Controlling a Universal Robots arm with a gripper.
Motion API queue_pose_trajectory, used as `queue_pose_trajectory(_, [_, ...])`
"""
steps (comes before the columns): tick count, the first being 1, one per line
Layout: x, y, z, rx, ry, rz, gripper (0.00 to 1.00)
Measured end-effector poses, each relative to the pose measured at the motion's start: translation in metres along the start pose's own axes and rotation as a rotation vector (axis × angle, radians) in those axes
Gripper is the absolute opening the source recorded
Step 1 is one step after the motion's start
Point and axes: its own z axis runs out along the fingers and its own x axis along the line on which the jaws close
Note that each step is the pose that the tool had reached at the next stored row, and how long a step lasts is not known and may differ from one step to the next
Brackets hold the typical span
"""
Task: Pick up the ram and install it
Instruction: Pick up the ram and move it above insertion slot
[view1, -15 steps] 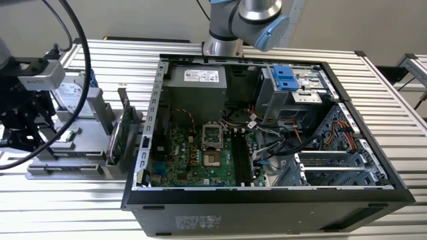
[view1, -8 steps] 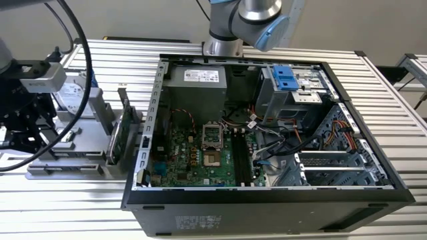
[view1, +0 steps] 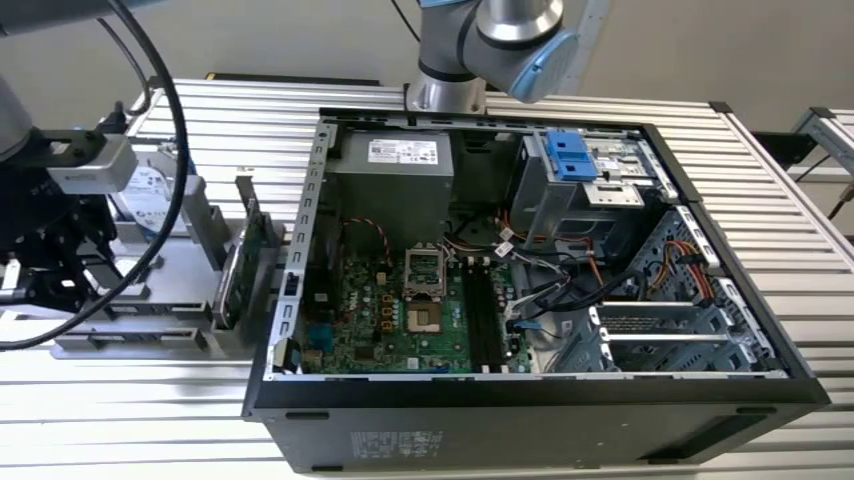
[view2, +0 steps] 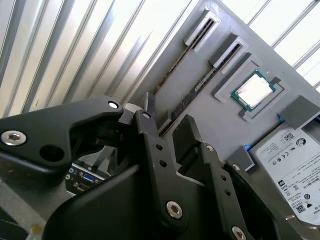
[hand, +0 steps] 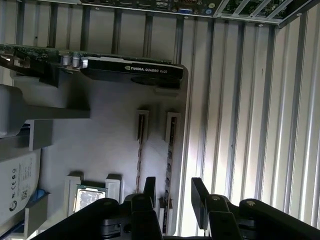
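Exterior view: the hand (view1: 47, 290) hangs at the exterior view's left over the grey tray (view1: 134, 305) on the bench, well apart from the open computer case (view1: 534, 400). First wrist view: the ram (hand: 169, 160) stands on edge in a tray groove, and its long axis runs straight in under the gap between the spread fingers (hand: 149, 187), which hold nothing. Second wrist view: the jaws stand apart and empty above that dark stick, with the processor chip (view2: 254, 91) off to one side.
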Motion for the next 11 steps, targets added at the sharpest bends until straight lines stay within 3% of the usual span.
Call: queue_pose_trajectory(11, [0.0003, -0.0006, 0.0081, 0.0002, 0.0012, 0.001, 1.00])
